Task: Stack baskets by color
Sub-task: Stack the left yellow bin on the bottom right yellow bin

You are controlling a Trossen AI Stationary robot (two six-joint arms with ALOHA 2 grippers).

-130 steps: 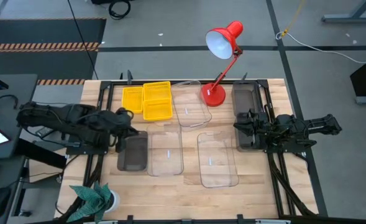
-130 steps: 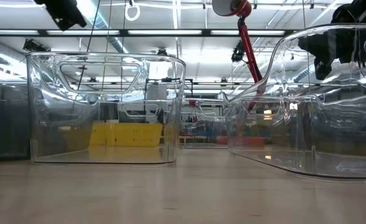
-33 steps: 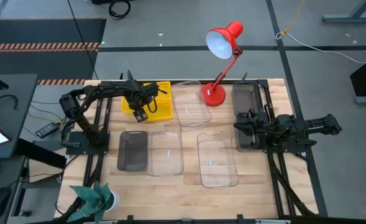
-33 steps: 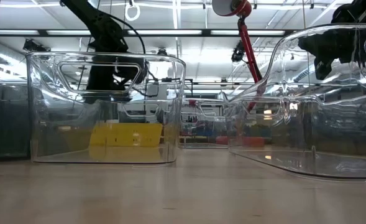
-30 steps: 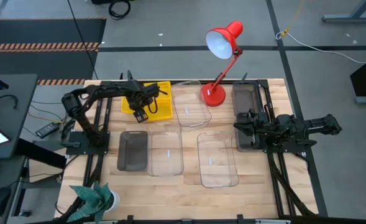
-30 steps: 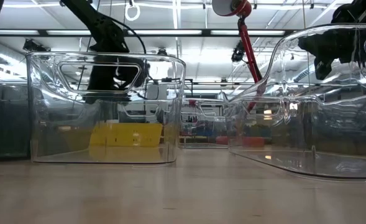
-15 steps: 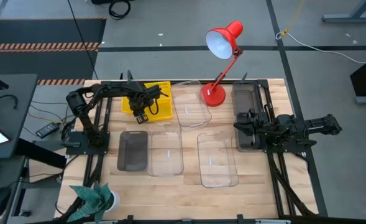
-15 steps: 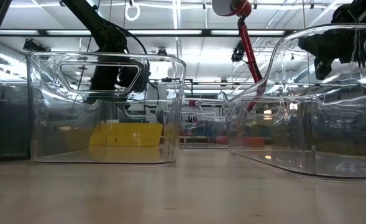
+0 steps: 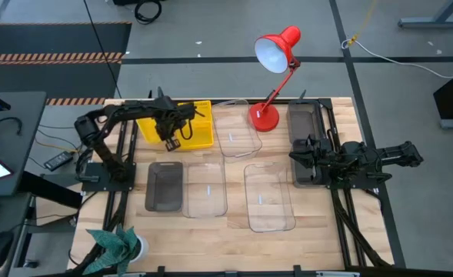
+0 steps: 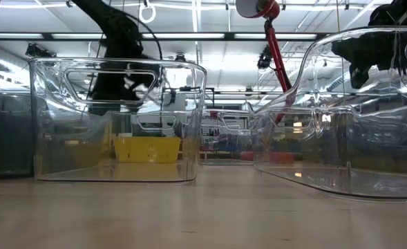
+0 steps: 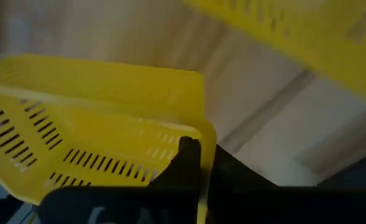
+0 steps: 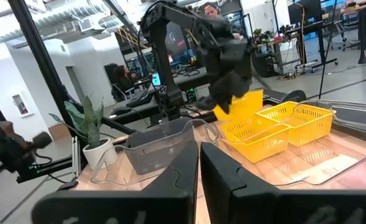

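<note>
The left gripper (image 9: 167,137) is pinching the rim of a small yellow basket (image 9: 151,128), lifted and tilted at the table's far left. The right gripper (image 9: 297,157), fingers pressed together, waits over a dark grey basket (image 9: 301,119).

I can read no text, label, brand, number or sign anywhere around me: not on the baskets, the lamp or the table, and not in the room behind, where the screens and a small wall sign are too small to make out.
</note>
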